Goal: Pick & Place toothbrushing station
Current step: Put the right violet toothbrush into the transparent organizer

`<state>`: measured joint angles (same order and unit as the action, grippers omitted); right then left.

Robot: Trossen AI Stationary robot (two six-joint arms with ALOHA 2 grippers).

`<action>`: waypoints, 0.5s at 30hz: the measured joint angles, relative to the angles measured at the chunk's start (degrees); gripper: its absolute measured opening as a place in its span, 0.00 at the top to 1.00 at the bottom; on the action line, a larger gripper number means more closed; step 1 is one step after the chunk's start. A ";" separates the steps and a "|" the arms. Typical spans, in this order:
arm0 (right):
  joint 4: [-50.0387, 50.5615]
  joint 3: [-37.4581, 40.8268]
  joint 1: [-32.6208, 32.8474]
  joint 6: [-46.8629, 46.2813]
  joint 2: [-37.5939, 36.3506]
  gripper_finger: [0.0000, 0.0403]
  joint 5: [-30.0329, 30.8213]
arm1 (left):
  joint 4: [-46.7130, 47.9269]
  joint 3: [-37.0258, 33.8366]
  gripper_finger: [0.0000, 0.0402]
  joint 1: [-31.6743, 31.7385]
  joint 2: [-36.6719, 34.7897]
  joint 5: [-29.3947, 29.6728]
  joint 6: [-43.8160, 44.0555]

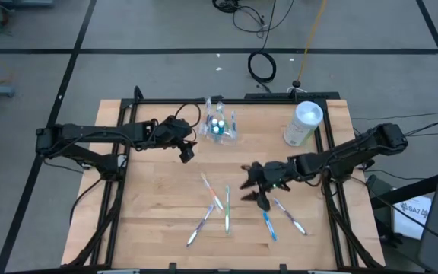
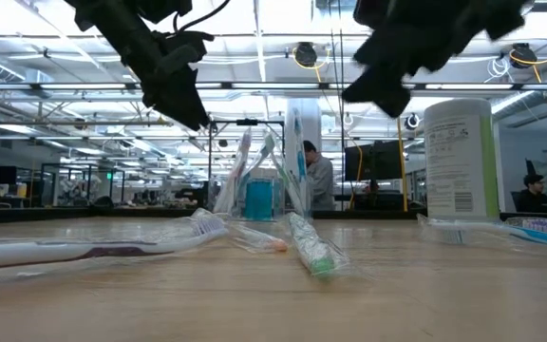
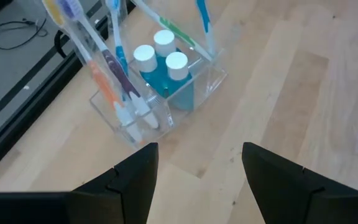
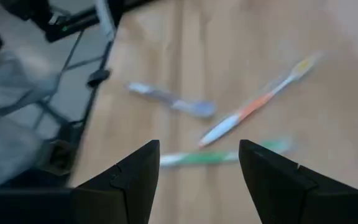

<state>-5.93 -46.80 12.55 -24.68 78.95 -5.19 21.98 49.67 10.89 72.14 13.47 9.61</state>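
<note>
Toothbrushes [image 1: 217,204] in clear wrappers, slim plastic sticks with coloured handles, lie scattered across the lower middle of the pale wooden table [image 1: 150,198] in the high view, three fanned together left of centre and two more just right of them. Left of all this, the left gripper [image 1: 186,152] hangs above the board in the upper-left part of the table, jaws spread and holding nothing. Just right of it, at the upper centre, stands the clear acrylic organiser [image 1: 220,128], with several brushes upright in its slots and three blue white-capped bottles [image 3: 164,62] in its middle compartment. Farther right, the right gripper [image 1: 261,199] hovers over the loose brushes at centre right, jaws apart and empty. At the upper right stands a white cylindrical canister [image 1: 302,123].

The likely trouble is the pick itself: the wrappers look slippery and the brushes lie flat, so closing fingers may skid one aside, pinch only film, or drag a neighbour along. A tilted brush could also catch the organiser's rim and tip it.
</note>
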 joint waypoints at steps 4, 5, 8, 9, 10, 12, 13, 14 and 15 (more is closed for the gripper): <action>17.43 -4.46 4.74 -10.59 -0.03 0.47 3.11 | -0.14 0.00 0.40 0.00 0.00 0.05 0.15; 22.11 -5.01 5.73 -15.14 -0.01 0.47 4.10 | -0.40 0.00 0.40 0.00 0.00 0.06 0.17; 33.10 -5.34 8.95 -31.93 -0.01 0.47 4.54 | -1.16 0.00 0.40 -0.03 0.00 0.07 0.18; 37.10 -5.33 10.24 -36.75 -0.01 0.47 3.64 | -1.18 0.00 0.40 -0.15 0.00 0.07 0.20; 40.82 -5.32 11.60 -41.24 0.01 0.47 2.44 | -1.16 0.00 0.40 -0.18 0.00 0.07 0.20; 46.27 -5.32 14.26 -49.30 0.01 0.47 0.23 | -1.13 0.00 0.40 -0.22 0.00 0.07 0.20; 48.49 -5.32 15.59 -52.35 0.01 0.47 -0.42 | -1.16 0.00 0.40 -0.22 0.00 0.07 0.21; 50.46 -5.32 16.90 -54.81 0.01 0.47 -0.75 | -1.14 0.00 0.40 -0.22 0.00 0.07 0.22; 51.83 -5.32 18.14 -56.54 0.01 0.47 -0.63 | -1.11 0.00 0.40 -0.22 0.00 0.07 0.22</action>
<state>45.90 -52.12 30.68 -81.22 78.96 -5.82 20.87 49.67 10.68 72.14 13.54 9.82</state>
